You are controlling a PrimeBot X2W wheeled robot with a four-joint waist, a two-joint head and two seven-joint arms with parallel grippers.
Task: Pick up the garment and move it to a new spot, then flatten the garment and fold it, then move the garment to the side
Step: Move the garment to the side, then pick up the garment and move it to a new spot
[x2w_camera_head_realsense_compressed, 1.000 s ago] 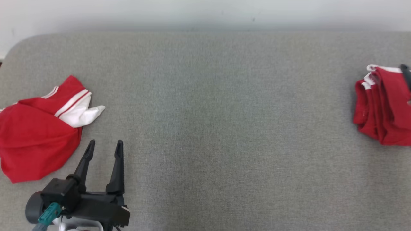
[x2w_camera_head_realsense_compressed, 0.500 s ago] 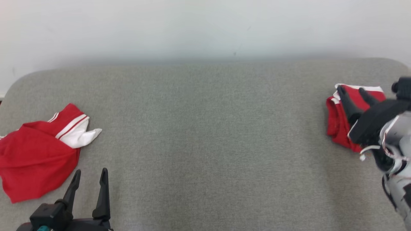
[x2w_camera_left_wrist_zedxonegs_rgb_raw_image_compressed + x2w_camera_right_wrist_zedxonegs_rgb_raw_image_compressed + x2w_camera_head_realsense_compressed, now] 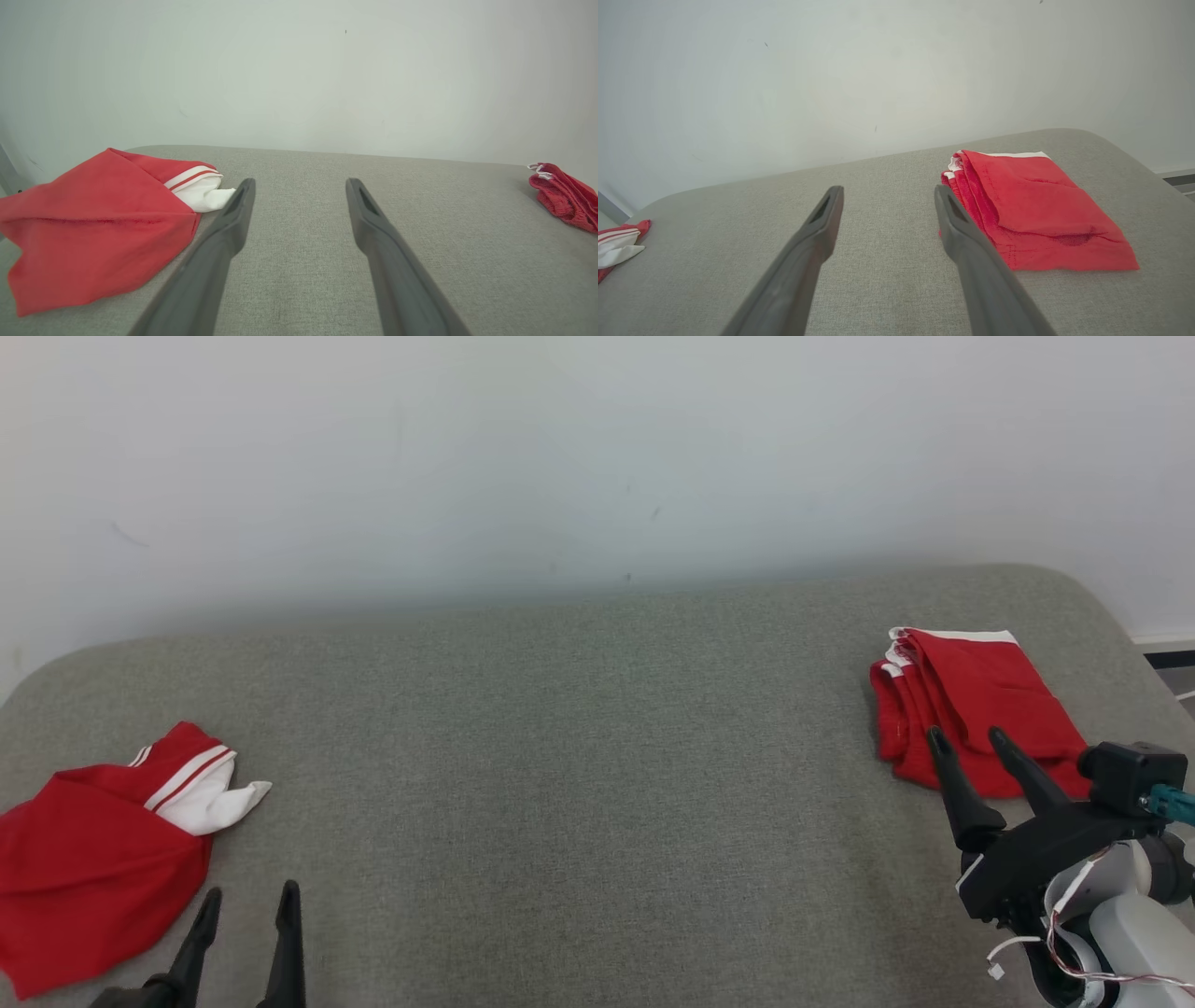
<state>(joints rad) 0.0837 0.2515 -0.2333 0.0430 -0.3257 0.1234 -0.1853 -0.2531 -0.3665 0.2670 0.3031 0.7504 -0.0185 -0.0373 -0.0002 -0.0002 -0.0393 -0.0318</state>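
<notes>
A crumpled red garment with white striped trim lies at the table's left end; the left wrist view has it left of the fingers. My left gripper is open and empty, just right of its near corner. A folded red garment lies flat at the right end. My right gripper hangs open and empty by its near left corner, holding nothing.
The grey padded table runs wide between the two garments, with a pale wall behind it. Its rounded right end drops to the floor. The folded garment shows far right in the left wrist view.
The head camera has tilted up, so everything sits lower in its view. My right gripper has drawn back from over the folded garment to its near edge. Both grippers stayed open.
</notes>
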